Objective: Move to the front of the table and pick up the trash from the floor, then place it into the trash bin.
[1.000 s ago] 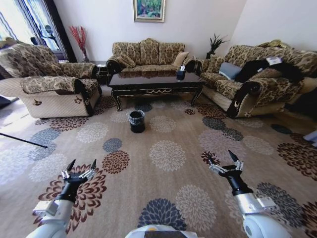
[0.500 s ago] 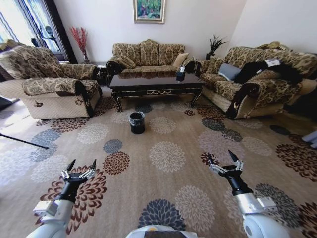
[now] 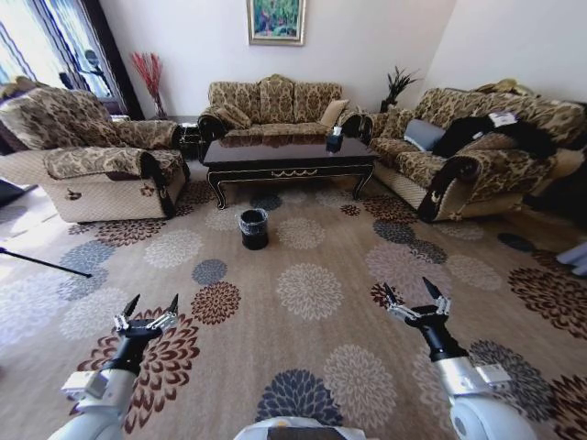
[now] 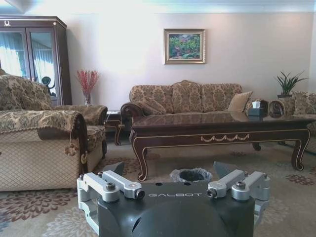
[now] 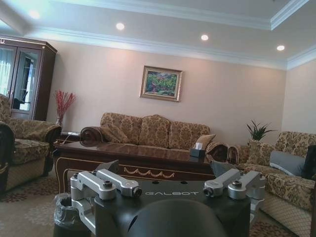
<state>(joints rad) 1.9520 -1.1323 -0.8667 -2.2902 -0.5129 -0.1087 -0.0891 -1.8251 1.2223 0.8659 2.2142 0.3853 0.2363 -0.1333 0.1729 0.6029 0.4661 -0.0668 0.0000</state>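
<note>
Both grippers, left (image 3: 147, 309) and right (image 3: 415, 296), spread open, empty. Trash too small to spot, probably; risk overrunning bin (image 3: 254, 227) near table (image 3: 287, 152).

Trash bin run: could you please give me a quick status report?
Left gripper and right gripper open, empty, held low out front. Trash bin stands on the floor before the table, well ahead. Carpet between shows no obstacle.

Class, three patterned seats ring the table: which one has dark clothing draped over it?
The sofa on the robot's right, beside the table. A black garment lies across its back and seat; the middle sofa and the left armchair carry none.
</note>
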